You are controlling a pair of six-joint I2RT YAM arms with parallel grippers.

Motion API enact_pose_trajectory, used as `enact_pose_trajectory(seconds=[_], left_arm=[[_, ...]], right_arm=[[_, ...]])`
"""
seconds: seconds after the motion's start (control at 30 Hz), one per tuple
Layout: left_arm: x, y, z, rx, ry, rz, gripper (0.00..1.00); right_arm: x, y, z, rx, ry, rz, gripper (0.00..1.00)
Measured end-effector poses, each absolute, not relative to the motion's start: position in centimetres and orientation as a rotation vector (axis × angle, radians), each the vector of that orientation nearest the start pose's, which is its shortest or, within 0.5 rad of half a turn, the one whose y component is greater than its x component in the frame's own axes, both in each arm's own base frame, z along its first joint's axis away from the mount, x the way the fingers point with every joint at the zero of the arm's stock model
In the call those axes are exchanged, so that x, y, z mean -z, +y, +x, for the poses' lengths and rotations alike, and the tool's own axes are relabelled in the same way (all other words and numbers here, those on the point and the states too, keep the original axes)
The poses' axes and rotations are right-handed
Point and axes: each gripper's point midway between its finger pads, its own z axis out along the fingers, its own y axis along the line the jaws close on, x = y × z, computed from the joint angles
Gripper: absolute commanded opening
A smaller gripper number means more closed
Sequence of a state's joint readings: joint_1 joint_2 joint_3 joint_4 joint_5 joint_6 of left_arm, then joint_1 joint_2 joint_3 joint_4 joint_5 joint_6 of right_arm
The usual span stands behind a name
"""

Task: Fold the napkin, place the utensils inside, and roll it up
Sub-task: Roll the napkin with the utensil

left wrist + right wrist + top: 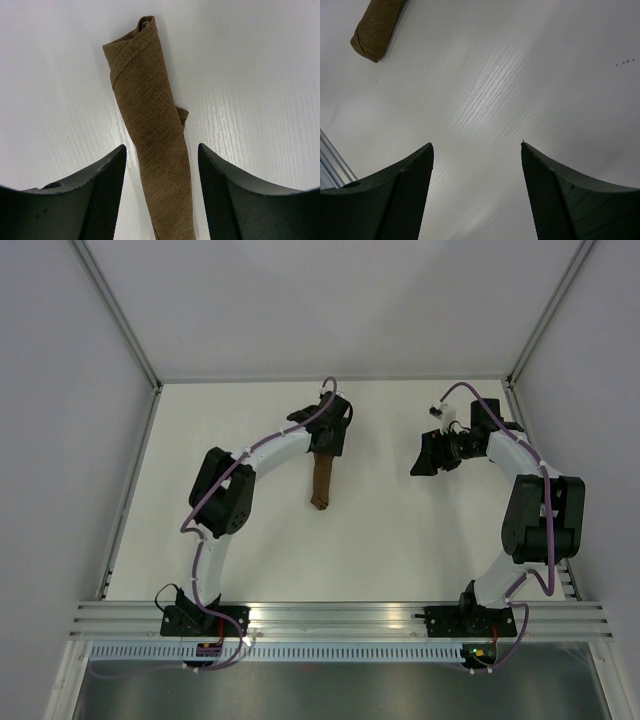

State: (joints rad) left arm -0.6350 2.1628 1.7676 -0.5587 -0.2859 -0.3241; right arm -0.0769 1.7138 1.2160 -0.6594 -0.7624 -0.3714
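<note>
Insp. note, roll stage.

Item: the plain dark brown fabric napkin (pixel 322 480) lay on the white worktop (pixel 400 540) as a long, narrow roll, approx. mid-surface, its far end under the left arm. In the left wrist view the napkin (pixel 155 140) showed a diagonal wrap seam and one small corner tab sticking out at the side. No utensils were visible anywhere. They were presumably inside the roll, but this was not verifiable.

Left jaws: apart, straddling the roll w/ one finger each side. No clamp was evident, and contact w/ the cloth could not be told.

Right jaws: apart, nothing between them, over bare worktop well to the right of the roll.

Assessment: fold and load steps appeared done, and rolling was at or near completion. The next move called for the left jaws to lift straight clear w/o snagging the cloth. Alt., the loose tab needed pressing in first. Risk: a dragged finger could loosen the wrap.
</note>
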Motion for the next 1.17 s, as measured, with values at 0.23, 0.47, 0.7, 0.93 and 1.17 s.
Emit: enact_pose_trajectory(seconds=[0.23,0.47,0.7,0.93,1.17], left_arm=[[-10.8,-26.8,43.4,0.081,2.404,0.248,0.64],[-18.2,-23.3,37.4,0.228,2.28,0.226,0.66],[-22.1,-17.5,30.3,0.38,2.111,0.164,0.69],[-19.9,-16.1,27.5,0.447,2.102,0.162,0.69],[-19.6,-16.4,27.4,0.48,2.097,0.167,0.69]], right_arm=[[-10.3,8.2,35.9,-0.839,2.398,-0.551,0.77],[-13.9,6.6,36.2,-0.758,2.321,-0.503,0.79],[-18.7,2.0,35.5,-0.575,2.203,-0.408,0.8],[-17.9,-0.2,33.7,-0.496,2.229,-0.326,0.81],[-18.4,-0.6,33.4,-0.465,2.212,-0.313,0.86]])
